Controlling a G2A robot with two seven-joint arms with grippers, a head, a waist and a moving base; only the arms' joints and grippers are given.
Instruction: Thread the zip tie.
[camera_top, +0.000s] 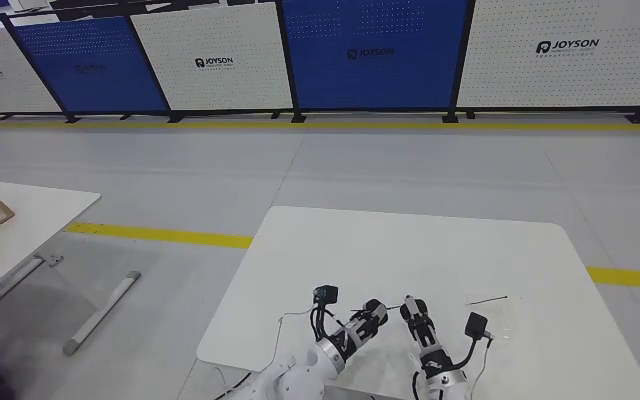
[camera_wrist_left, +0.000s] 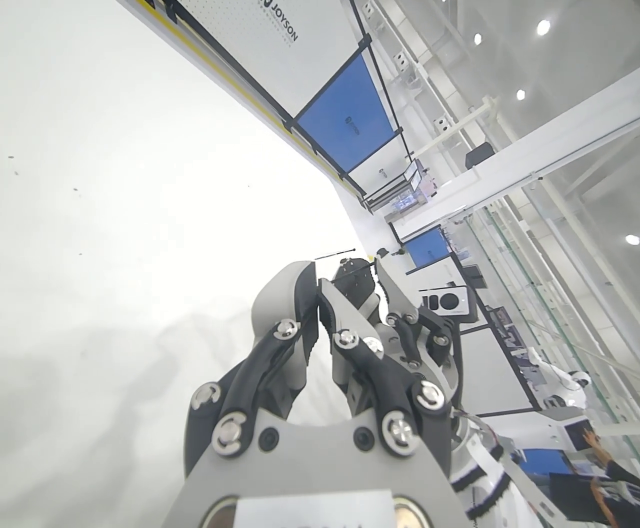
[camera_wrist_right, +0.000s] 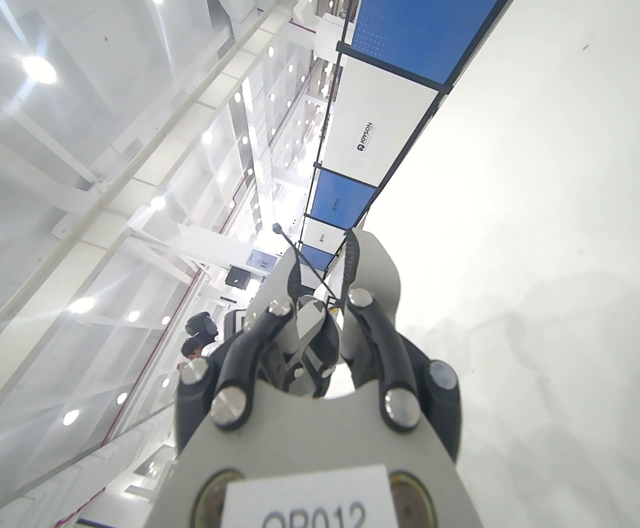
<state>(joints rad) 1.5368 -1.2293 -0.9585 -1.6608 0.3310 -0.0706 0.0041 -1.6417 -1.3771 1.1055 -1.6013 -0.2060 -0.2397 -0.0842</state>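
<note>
Both grippers hover close together over the front edge of the white table (camera_top: 400, 250). My left gripper (camera_top: 376, 310) (camera_wrist_left: 318, 282) has its fingers pressed together, apparently partway along a thin black zip tie (camera_wrist_right: 310, 267). The tie slants across the gap between the fingers of my right gripper (camera_top: 410, 305) (camera_wrist_right: 320, 250), which stand open. The tie's small head (camera_wrist_right: 276, 228) sticks out past one fingertip, and its other end shows past my left gripper's fingers. In the left wrist view the right gripper (camera_wrist_left: 365, 272) sits just beyond the left one's tips.
A second black zip tie (camera_top: 487, 300) (camera_wrist_left: 335, 254) lies flat on the table to the right of the grippers. Another white table (camera_top: 40, 215) stands off to the left. Blue and white panels (camera_top: 375, 55) line the far side of the floor.
</note>
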